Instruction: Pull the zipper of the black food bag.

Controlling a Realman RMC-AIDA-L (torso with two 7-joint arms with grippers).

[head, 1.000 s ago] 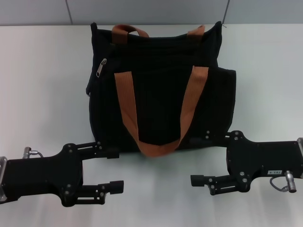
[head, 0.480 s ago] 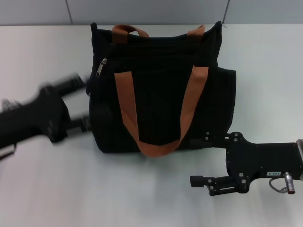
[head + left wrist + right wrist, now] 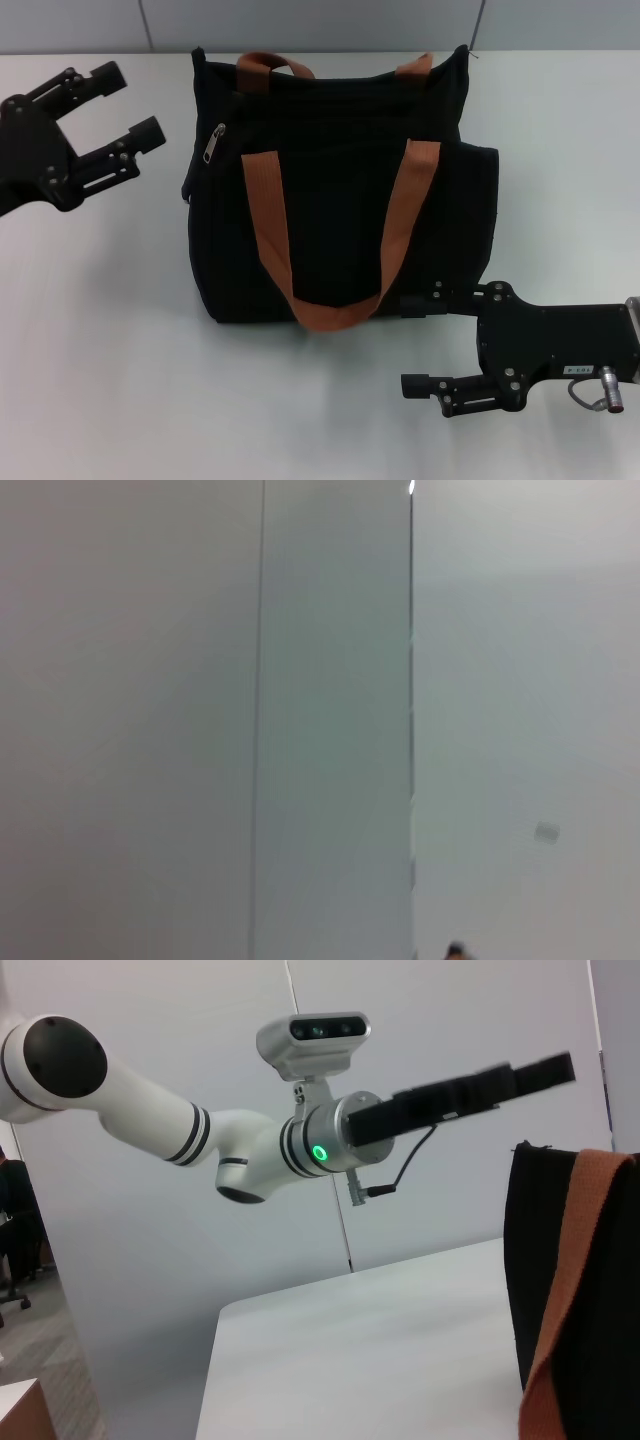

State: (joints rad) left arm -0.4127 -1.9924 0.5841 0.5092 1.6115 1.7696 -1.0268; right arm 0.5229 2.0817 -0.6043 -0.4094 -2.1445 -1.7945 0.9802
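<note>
Black fabric of the black food bag [image 3: 340,190] is flanked by the open left pincer [image 3: 122,105] near the zipper [image 3: 214,143]; the open right pincer [image 3: 412,342] is parked on the worktop [image 3: 120,350].

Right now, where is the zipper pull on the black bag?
In the head view the zipper hangs near the upper left corner of the black food bag, just right of the open left gripper.

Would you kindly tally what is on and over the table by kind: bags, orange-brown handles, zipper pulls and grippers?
Black food bag: 1
Orange-brown strap handles: 2
Zipper pull: 1
Grippers, left gripper and right gripper: 2
Total: 6
</note>
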